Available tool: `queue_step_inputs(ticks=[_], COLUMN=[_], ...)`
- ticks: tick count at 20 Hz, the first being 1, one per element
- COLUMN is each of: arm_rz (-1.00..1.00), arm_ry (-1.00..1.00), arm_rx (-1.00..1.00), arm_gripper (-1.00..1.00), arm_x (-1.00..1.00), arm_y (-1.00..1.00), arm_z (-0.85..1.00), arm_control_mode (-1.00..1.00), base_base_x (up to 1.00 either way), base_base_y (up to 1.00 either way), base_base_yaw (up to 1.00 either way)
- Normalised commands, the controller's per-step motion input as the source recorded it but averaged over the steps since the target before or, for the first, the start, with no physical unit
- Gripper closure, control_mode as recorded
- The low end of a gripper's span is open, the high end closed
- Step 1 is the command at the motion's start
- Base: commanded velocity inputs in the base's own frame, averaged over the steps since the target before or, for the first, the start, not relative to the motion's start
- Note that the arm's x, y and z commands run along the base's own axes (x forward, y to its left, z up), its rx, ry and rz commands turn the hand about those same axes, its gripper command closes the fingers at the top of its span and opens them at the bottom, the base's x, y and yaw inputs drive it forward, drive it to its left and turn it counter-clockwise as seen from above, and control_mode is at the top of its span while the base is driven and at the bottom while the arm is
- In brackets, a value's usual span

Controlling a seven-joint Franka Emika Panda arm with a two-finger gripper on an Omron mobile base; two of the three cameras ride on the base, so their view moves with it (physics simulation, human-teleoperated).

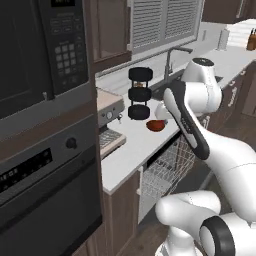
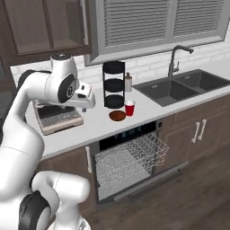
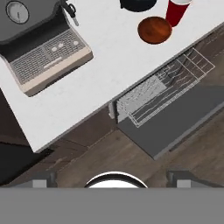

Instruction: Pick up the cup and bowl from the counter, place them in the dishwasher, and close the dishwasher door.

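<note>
Dishwasher door (image 2: pixel 148 182) dropped open, lying flat and low in front of the dishwasher (image 2: pixel 128 134). White wire rack (image 2: pixel 130 157) pulled out over the door; nothing seen in it. In the hand view the rack (image 3: pixel 164 89) juts from under the counter edge, door (image 3: pixel 175 120) beneath it, wood floor (image 3: pixel 105 159) nearest the camera.

Tool (image 3: pixel 113 180): two dark tips at the bottom of the hand view, well apart, nothing between them, so open and empty. It looks down from above the counter's front edge, well apart from cup and bowl.

Counter (image 2: pixel 85 128) light grey-white over dark cabinets. Coffee machine (image 2: pixel 56 117) on it, to the left of the dishwasher, near the arm's wrist.

Bowl (image 2: pixel 117 115), reddish-brown, upright on the counter above the dishwasher, near the front edge. Cup (image 2: pixel 130 108), red, upright, just beside the bowl on its right, maybe touching, cannot tell. In the hand view bowl (image 3: pixel 154 29) and cup (image 3: pixel 176 11) are at the top. In the left base view cup behind the arm.

Black stacked-disc stand (image 2: pixel 114 84) just behind cup and bowl. Small bottle (image 2: pixel 128 82) behind it by the wall. Sink (image 2: pixel 182 85) with faucet (image 2: pixel 176 58) further right. Window shutters (image 2: pixel 157 20) at the back.
</note>
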Motion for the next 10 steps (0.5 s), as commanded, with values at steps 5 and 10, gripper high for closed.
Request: queue_step_inputs(ticks=[5,10], arm_rz=[0.00,0.00], arm_ry=[0.00,0.00], arm_rx=[0.00,0.00], arm_gripper=[-1.00,-1.00], arm_x=[0.00,0.00], arm_y=[0.00,0.00], arm_z=[0.00,0.00], arm_control_mode=[1.00,1.00], base_base_x=[0.00,0.00], base_base_y=[0.29,0.07], base_base_yaw=[-0.43,-0.24])
